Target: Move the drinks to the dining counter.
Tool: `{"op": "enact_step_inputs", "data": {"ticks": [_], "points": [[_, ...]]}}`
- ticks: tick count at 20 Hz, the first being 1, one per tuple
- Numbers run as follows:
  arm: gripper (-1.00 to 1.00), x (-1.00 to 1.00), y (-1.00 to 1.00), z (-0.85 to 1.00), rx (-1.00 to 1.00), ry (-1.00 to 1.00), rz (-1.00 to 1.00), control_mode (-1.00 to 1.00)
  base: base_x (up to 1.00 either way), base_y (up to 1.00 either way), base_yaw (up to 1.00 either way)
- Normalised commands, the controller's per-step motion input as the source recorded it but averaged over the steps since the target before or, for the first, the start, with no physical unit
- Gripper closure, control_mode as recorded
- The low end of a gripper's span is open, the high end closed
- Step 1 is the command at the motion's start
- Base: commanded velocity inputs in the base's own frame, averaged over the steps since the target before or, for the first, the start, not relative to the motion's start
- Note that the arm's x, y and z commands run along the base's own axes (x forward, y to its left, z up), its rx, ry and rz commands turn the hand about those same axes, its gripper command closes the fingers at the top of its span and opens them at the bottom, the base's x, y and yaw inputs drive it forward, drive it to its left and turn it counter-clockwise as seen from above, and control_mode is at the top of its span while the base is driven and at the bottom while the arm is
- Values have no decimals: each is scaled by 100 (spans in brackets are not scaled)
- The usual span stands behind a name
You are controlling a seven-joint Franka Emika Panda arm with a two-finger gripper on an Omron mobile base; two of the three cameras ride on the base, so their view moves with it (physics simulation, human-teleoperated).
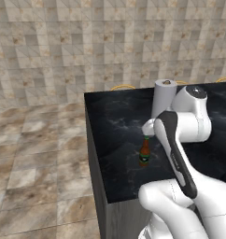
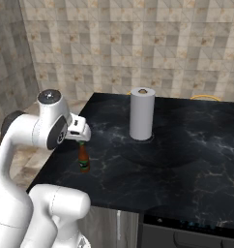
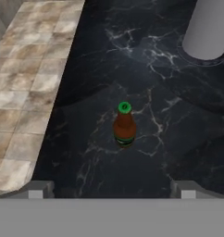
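bottle (image 3: 124,127) upright — fingers (image 3: 37,190) wide apart

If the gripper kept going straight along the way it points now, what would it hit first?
Most likely the bottle: it stands upright on the dining counter, roughly centred ahead of the open gripper. Depth is unclear, so the jaws may straddle it and meet the marble top instead.

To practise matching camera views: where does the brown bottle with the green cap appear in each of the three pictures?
Left base view: bottle centre right, beside the arm.
Right base view: lower left of centre.
Hand view: centre, seen from above.
Shared landmark: the white paper-towel roll behind it.
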Motion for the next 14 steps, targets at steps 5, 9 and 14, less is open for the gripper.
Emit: {"op": "enact_step_inputs", "data": {"ticks": [5,9,14], "points": [[-100,-27,0,26,-5,-2,-1,-100,0,0,0],[-100,-31,0,25,-6,0,-5,-100,0,0,0],[-100,-28,-5,19,0,0,-3,100,-21,-21,-3]]}}
